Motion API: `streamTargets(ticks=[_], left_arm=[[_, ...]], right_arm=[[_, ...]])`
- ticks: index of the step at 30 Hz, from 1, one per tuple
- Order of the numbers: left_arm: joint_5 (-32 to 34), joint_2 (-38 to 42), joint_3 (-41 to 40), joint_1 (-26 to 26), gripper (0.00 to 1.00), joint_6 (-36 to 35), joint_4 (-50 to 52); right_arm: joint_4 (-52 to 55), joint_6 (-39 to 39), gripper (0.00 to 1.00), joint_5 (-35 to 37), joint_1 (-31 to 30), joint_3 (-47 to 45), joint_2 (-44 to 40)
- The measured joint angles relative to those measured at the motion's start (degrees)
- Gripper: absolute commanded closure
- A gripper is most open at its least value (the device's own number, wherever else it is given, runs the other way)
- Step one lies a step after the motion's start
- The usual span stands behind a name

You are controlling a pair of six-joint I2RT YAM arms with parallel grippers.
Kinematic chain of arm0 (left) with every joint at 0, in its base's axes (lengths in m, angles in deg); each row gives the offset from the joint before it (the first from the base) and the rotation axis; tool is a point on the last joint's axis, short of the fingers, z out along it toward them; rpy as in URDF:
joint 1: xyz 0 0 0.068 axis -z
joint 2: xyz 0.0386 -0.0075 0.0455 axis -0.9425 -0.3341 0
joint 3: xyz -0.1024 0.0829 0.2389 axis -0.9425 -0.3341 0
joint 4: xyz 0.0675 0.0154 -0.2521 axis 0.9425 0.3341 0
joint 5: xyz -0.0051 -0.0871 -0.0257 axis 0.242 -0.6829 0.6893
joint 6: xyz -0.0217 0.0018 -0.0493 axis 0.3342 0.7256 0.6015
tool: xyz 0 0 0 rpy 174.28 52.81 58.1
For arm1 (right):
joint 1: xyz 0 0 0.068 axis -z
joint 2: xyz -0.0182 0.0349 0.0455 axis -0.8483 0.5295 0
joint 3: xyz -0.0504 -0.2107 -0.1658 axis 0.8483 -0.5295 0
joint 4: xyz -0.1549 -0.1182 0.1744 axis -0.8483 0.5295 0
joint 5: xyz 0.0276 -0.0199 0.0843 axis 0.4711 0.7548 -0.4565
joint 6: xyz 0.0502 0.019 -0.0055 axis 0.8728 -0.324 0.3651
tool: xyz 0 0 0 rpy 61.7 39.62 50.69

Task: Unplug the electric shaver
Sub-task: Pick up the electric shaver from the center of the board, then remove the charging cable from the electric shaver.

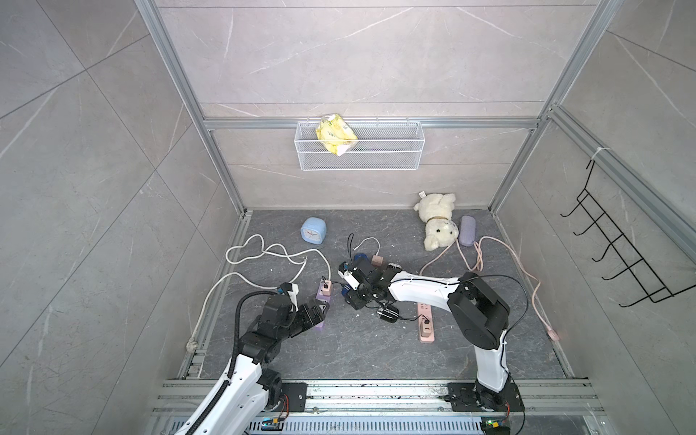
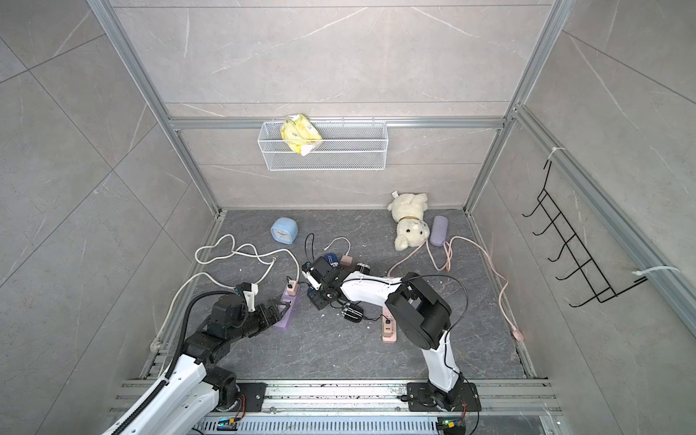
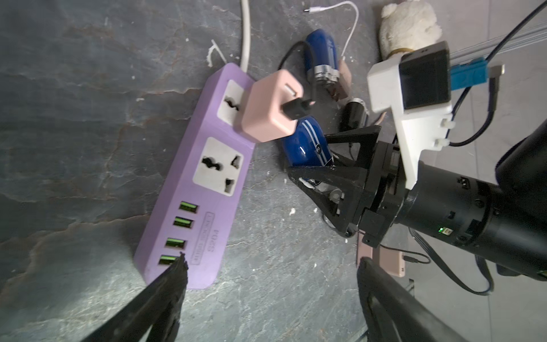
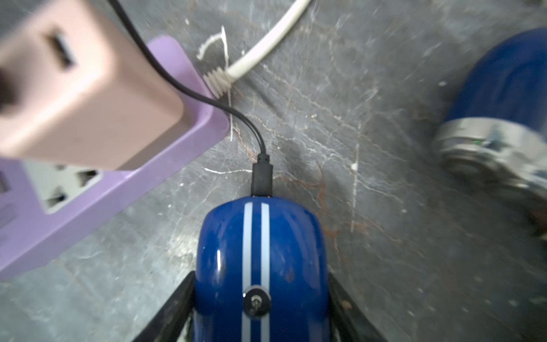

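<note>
The electric shaver (image 4: 260, 260) is blue with two white stripes and lies on the dark floor beside a purple power strip (image 3: 189, 207). My right gripper (image 4: 260, 296) is shut on its body, one finger on each side. A black plug (image 4: 262, 177) sits in the shaver's end. Its thin cable runs to a pink adapter (image 3: 266, 112) plugged into the strip. My left gripper (image 3: 272, 263) is open at the strip's USB end, with one fingertip (image 3: 177, 269) over that end; I cannot tell whether it touches. Both top views show the grippers (image 1: 322, 312) (image 2: 312, 292) close together.
A second blue shaver (image 1: 360, 259) and a black one (image 1: 388, 313) lie nearby, the black one wired to a pink power strip (image 1: 425, 327). A blue clock (image 1: 313, 231), plush bear (image 1: 437, 220) and loose white cable (image 1: 263, 252) lie farther back.
</note>
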Motion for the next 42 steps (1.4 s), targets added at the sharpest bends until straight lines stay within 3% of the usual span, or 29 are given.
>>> streamTargets(ticks=[10, 22, 33, 42], left_arm=[[-1.53, -1.4, 2.84, 1.66, 0.08, 1.25, -3.32], [-0.28, -16.26, 6.19, 8.04, 0.11, 1.27, -11.74], [0.55, -30.58, 11.3, 9.33, 0.21, 0.37, -21.29], [0.5, -37.07, 12.98, 9.97, 0.37, 0.44, -26.6]], right_arm=[[-3.48, 0.22, 0.59, -0.24, 0.0, -3.58, -8.7], [-3.93, 0.63, 0.59, -0.26, 0.0, -8.28, -11.37], [-7.74, 1.05, 0.59, -1.11, -0.07, -15.58, -16.02], [-10.95, 1.05, 0.59, -2.6, -0.24, -18.86, -18.36]])
